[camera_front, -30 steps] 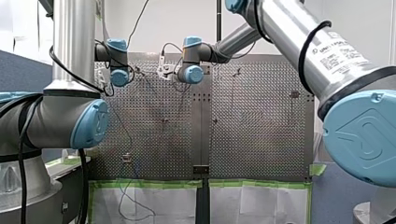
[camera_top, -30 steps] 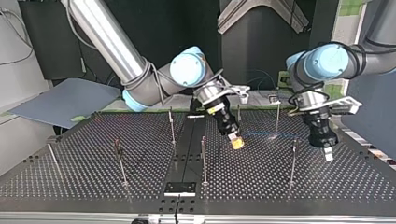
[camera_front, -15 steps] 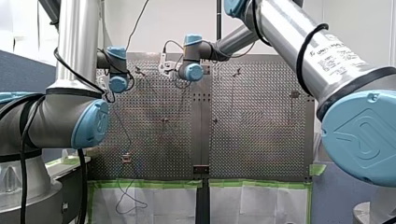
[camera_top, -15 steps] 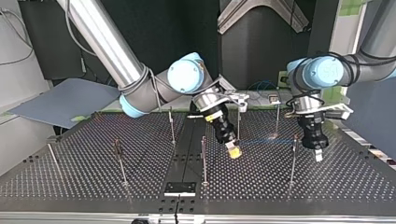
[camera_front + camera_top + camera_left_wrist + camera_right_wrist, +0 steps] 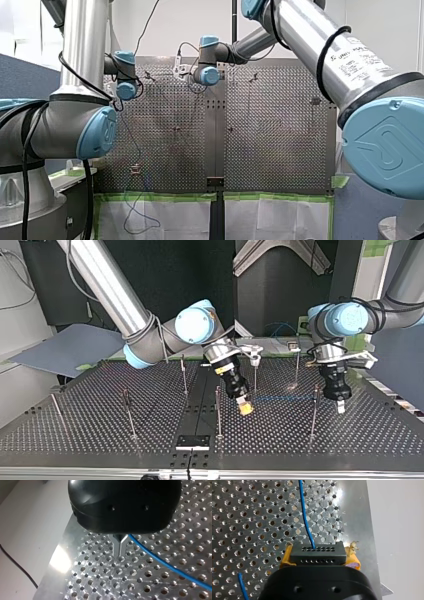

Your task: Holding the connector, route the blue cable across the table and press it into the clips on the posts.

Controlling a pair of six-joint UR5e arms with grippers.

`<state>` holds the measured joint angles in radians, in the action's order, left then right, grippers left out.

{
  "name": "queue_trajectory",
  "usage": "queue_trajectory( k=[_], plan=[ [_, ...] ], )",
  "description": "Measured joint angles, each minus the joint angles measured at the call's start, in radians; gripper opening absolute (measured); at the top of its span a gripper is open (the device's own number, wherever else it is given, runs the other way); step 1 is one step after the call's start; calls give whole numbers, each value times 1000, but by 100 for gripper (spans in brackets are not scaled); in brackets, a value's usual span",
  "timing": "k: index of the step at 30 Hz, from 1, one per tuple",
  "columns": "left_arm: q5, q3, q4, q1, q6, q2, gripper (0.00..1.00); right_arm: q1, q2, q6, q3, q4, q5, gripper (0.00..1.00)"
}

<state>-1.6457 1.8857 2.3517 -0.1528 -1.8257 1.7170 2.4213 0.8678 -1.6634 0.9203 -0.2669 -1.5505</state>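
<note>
**Blue cable strung between the two arms**

My right gripper clamps the black connector crosswise between its yellow pads. The cable leaves the connector's far face and runs straight ahead over the perforated table.

In the top view the line lies nearly level. It runs from the connector toward my left gripper at the view's right and passes close by a post just beside that gripper.

My left gripper's metal fingers are pressed together, tips near the table. The cable emerges by their root and trails off to one side. Whether they nip it I cannot tell.

The coming move seems to turn on that post. The cable's long axis already points at it, and my left arm is the nearer. The cable is thin and looks straight between the arms, so it probably needs lifting to the clip's height before pressing in.
</note>
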Motion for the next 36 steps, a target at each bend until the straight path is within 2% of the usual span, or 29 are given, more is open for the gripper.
queue_trajectory(
  k=[1, 2, 4, 5, 6, 7, 17, 24, 36],
  plan=[
    [-7, 0, 8, 0, -6, 0, 20, 0, 0, 0, 0, 2, 0, 0],
    [-14, 0, 14, -1, -11, 0, 20, 1, 0, 1, 0, 4, 0, 0],
    [-29, 0, 30, -1, -23, 0, 56, 2, 0, 2, 0, 10, 0, 0],
    [-36, 0, 37, -1, -28, 0, 56, 3, 0, 2, 0, 12, 0, 0],
    [-42, 0, 43, -1, -31, -1, 82, 4, 0, 3, 0, 16, 0, 0],
    [-52, 0, 52, -1, -34, -2, 100, 5, 0, 3, 0, 19, 0, 0],
    [-126, 13, 141, 13, -21, -27, 100, 10, -1, 3, 1, 48, -14, 0],
    [-112, 52, 203, 22, -26, -62, 100, 8, -2, 3, 11, 55, -19, 0],
    [-86, 127, 306, 44, -62, -165, 100, -2, -5, 3, 37, 55, -23, 0]
  ],
)
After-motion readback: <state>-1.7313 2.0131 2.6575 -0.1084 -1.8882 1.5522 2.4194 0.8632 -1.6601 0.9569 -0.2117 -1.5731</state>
